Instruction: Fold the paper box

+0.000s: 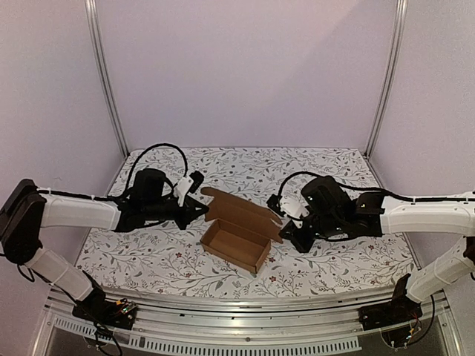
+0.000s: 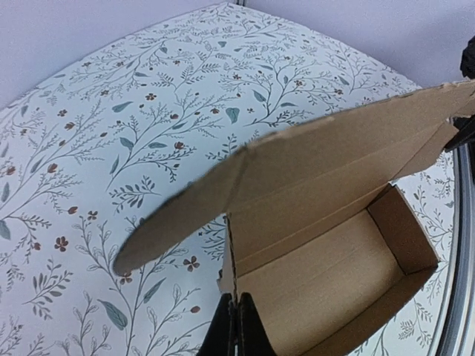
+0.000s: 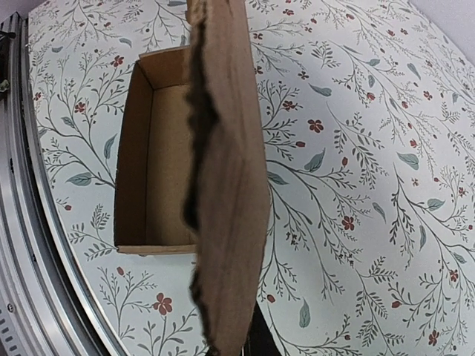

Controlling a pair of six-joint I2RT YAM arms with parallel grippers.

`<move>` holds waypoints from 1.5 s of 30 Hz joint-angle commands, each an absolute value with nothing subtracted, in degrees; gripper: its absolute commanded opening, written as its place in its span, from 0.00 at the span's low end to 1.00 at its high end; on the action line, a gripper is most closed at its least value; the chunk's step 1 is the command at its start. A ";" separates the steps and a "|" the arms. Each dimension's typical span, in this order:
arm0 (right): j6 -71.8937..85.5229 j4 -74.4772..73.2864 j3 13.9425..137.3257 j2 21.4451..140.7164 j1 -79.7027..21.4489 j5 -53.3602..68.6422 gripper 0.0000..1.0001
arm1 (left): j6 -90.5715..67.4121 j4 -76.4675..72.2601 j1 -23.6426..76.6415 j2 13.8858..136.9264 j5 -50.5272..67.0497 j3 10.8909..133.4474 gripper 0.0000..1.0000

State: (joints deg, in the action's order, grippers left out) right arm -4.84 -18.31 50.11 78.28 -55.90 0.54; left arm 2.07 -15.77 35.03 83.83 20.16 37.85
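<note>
The paper box is plain brown cardboard, an open oblong tray in the middle of the floral table, with its lid standing up along the far side. My left gripper is at the box's left end. In the left wrist view it is shut on the thin upright edge of the lid's left side flap, and the lid overhangs. My right gripper is at the lid's right end. In the right wrist view the lid flap runs down between its fingers, which are mostly hidden behind it.
A floral cloth covers the table. A metal rail runs along the near edge and also shows in the right wrist view. Two upright frame posts stand at the back corners against plain walls.
</note>
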 commanded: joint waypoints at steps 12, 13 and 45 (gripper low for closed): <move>6.77 -11.54 57.18 87.48 -59.52 -13.40 0.00 | -10.88 -12.47 46.85 77.70 0.20 34.48 0.00; 7.47 -11.38 57.66 88.21 -59.58 -14.07 0.00 | -11.31 -12.29 47.20 77.65 -1.04 34.26 0.00; 16.73 -8.35 53.94 92.82 -64.49 -25.54 0.00 | -26.73 -11.49 56.58 81.30 -14.90 33.73 0.00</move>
State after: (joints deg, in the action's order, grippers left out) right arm 15.59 -9.87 55.24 92.64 -63.24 -24.84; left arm -24.84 -14.33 53.95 79.92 -14.37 34.06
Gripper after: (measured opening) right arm 0.005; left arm 0.006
